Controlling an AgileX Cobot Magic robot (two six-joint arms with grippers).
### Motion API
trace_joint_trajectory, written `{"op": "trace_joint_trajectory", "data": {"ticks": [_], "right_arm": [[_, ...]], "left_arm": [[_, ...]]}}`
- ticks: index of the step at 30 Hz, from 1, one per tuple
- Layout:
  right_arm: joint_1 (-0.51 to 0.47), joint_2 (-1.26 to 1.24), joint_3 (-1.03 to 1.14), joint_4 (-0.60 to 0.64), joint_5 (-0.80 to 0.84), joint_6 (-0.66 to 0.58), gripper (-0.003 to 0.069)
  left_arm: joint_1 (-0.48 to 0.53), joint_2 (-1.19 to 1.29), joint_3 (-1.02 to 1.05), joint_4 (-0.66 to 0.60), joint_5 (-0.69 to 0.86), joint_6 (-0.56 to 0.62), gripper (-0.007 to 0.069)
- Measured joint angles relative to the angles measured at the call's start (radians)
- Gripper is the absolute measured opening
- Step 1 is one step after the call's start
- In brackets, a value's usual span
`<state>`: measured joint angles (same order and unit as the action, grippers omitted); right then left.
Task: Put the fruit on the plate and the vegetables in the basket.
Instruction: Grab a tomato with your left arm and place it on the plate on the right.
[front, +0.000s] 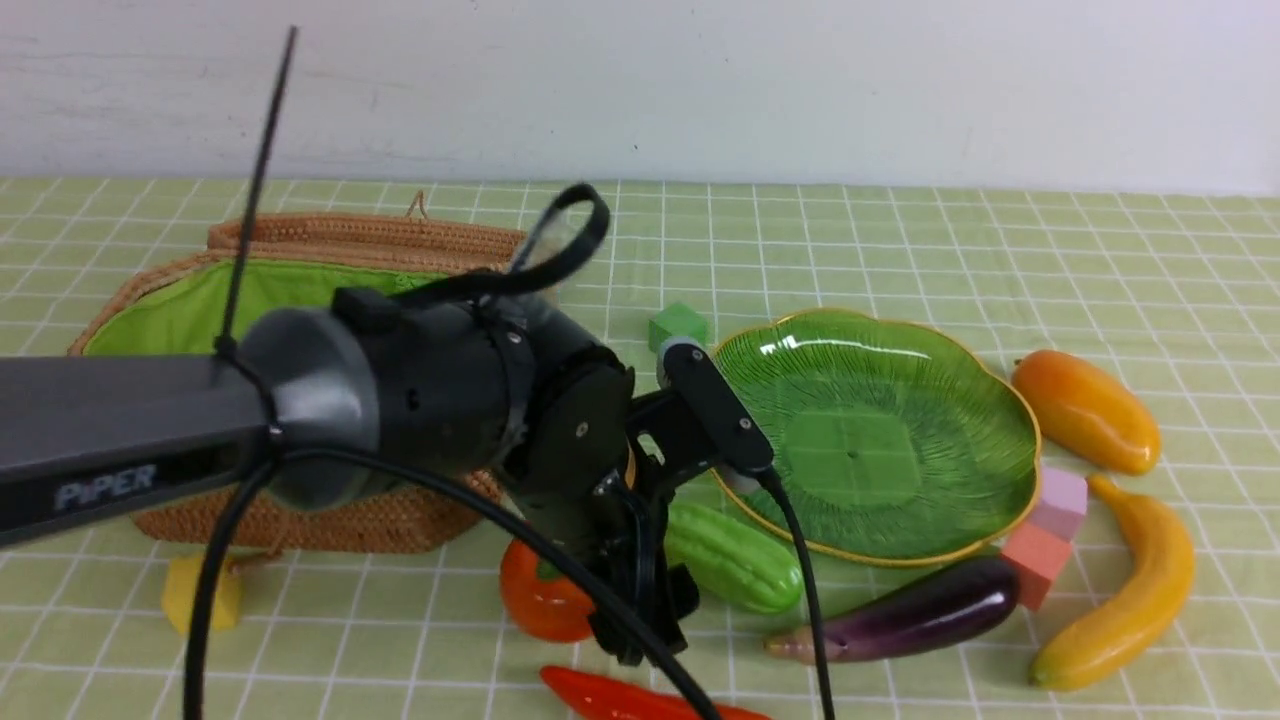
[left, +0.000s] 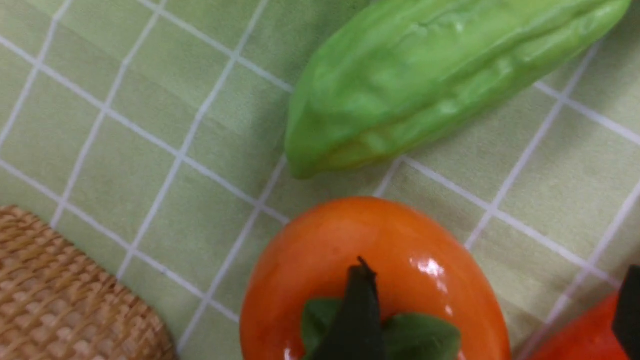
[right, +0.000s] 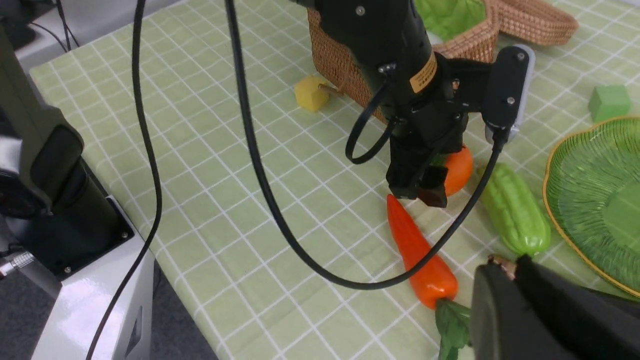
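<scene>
Our left fingers (left: 357, 320) spread wide, one tip above the persimmon (left: 320, 260), the cucumber (left: 425, 80) just beyond; our right fingers (right: 505, 310) sit closed, empty, high above the table.

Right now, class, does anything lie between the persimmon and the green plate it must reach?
Yes: the green cucumber lies between the persimmon and the plate, near its left rim, so the fruit probably needs lifting over it.

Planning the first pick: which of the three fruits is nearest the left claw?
The round orange persimmon: the open left claw hangs just over it, while the mango and banana lie right of the plate.
</scene>
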<state>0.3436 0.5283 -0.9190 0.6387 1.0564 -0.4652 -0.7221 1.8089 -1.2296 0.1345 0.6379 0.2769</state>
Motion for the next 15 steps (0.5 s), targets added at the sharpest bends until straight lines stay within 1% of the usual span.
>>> {"op": "trace_joint_trajectory", "data": {"ticks": [3, 5, 6, 7, 8, 9, 11, 13, 14, 15], "right_arm": [[0.000, 0.000, 0.000, 0.000, 0.001, 0.000, 0.0059], [0.000, 0.000, 0.000, -0.001, 0.001, 0.000, 0.0062], [0.000, 0.000, 0.000, -0.001, 0.001, 0.000, 0.0062], [0.000, 0.000, 0.000, -0.002, 0.001, 0.000, 0.0063], [0.000, 0.000, 0.000, -0.002, 0.003, 0.001, 0.0064], [0.000, 0.000, 0.000, -0.002, 0.004, 0.001, 0.0064], [0.000, 0.000, 0.000, -0.002, 0.005, 0.001, 0.0067], [0.000, 0.000, 0.000, -0.004, 0.006, 0.001, 0.0068], [0.000, 0.000, 0.000, -0.004, 0.006, 0.001, 0.0068], [0.000, 0.000, 0.000, -0.004, 0.006, 0.001, 0.0068]], "left_arm": [[0.000, 0.026, -0.007, 0.081, -0.031, -0.039, 0.0661], [0.000, 0.039, -0.008, 0.144, -0.039, -0.085, 0.0655], [0.000, 0.039, -0.008, 0.149, -0.039, -0.085, 0.0654], [0.000, 0.046, -0.008, 0.175, -0.041, -0.109, 0.0645], [0.000, 0.056, -0.008, 0.211, -0.044, -0.144, 0.0630], [0.000, 0.058, -0.008, 0.220, -0.045, -0.154, 0.0624], [0.000, 0.068, -0.010, 0.270, -0.044, -0.196, 0.0575], [0.000, 0.069, -0.012, 0.285, -0.041, -0.206, 0.0527], [0.000, 0.069, -0.012, 0.286, -0.040, -0.209, 0.0521], [0.000, 0.069, -0.012, 0.287, -0.039, -0.211, 0.0498]]}}
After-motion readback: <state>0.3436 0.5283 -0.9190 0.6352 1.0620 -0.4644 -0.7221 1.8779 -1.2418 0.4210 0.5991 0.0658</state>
